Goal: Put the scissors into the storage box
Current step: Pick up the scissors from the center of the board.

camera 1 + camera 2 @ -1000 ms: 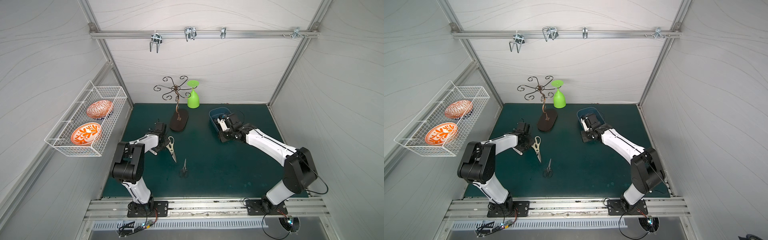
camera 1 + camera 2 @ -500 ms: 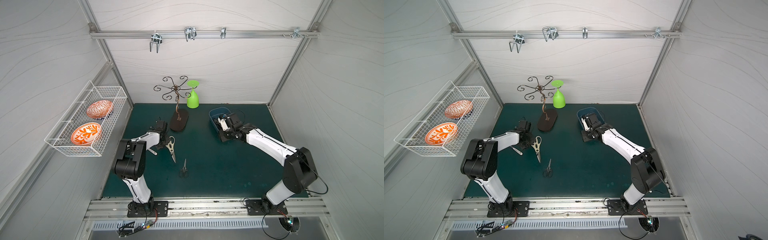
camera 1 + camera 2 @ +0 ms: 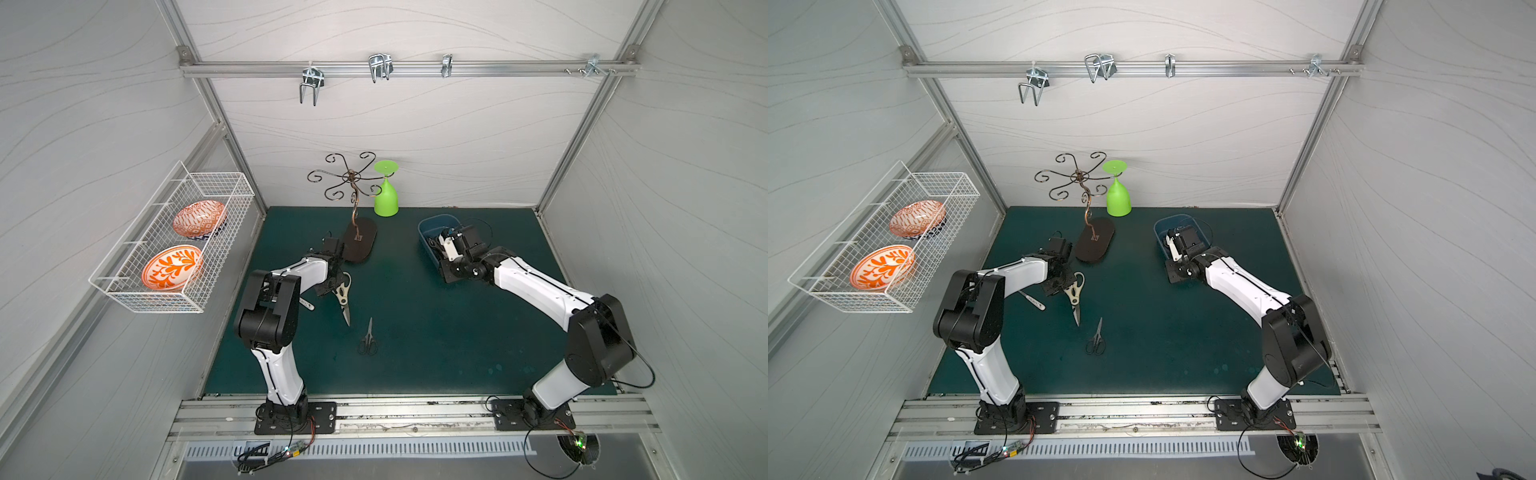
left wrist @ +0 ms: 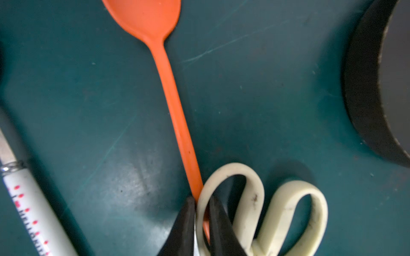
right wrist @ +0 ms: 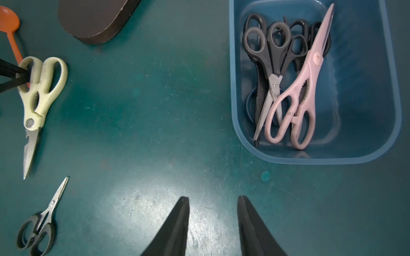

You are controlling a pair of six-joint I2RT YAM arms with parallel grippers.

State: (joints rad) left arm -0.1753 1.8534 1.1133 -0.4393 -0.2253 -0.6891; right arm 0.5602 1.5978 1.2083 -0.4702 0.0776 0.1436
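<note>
**Cream shears pinched, lift comes next**

Looks like the grasp step for the cream-handled kitchen shears (image 4: 266, 210). Clamps the left gripper (image 4: 202, 199) on one handle loop: one finger inside the ring, the other outside, the loop wall pinched between. Shows the shears flat on the desk (image 3: 415, 353), not yet lifted, blades running back under the wrist.

Puts the orange spoon (image 4: 168, 88) right at the pinch, its handle end touching the gripped loop and showing between the fingers. Could well come up with the shears.

Calls next for a straight lift and a check that the spoon stays down. Then calls for a carry across to the storage box (image 5: 310, 158), well apart from the left gripper and just ahead of the right gripper (image 5: 213, 221). Needs the long blades lined up with the box's length, since pink-handled shears (image 5: 306, 88) and several black-handled pairs (image 5: 266, 55) already fill one side. Leaves a small black-handled pair (image 5: 40, 226) on the desk, near the tip of the cream pair's blades, for a later turn.

Folds the left arm with the elbow raised, forearm reaching out and wrist tipped down to the desk, close beside the stand's dark oval base (image 4: 366, 88). Stretches the right arm forward and low, fingers parted with nothing between them, hovering over bare desk. Probably has to move aside before the delivery.
</note>
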